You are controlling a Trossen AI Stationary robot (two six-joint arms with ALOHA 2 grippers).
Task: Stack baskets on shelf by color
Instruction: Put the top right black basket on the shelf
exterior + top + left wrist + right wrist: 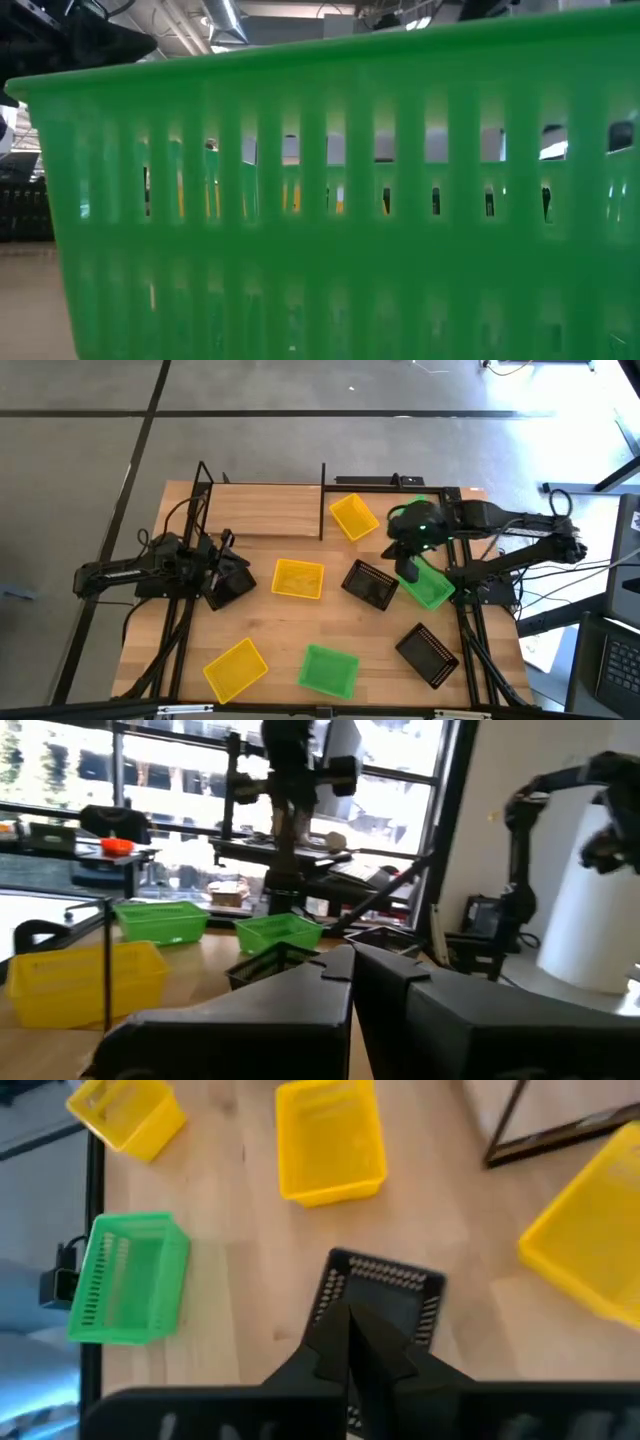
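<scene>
Green basket (330,200) fills low view, hiding table. Right gripper (350,1330) clenched, empty, over black basket (385,1295). Left gripper (352,960) clenched, empty. No legible writing.

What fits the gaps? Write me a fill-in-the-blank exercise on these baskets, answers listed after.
1. The high view shows ___ yellow perforated plastic baskets.
2. The slotted plastic basket filling the low view is ___.
3. Just past the right end effector, its wrist view shows a ___ perforated plastic basket.

Missing words: three; green; black
</scene>
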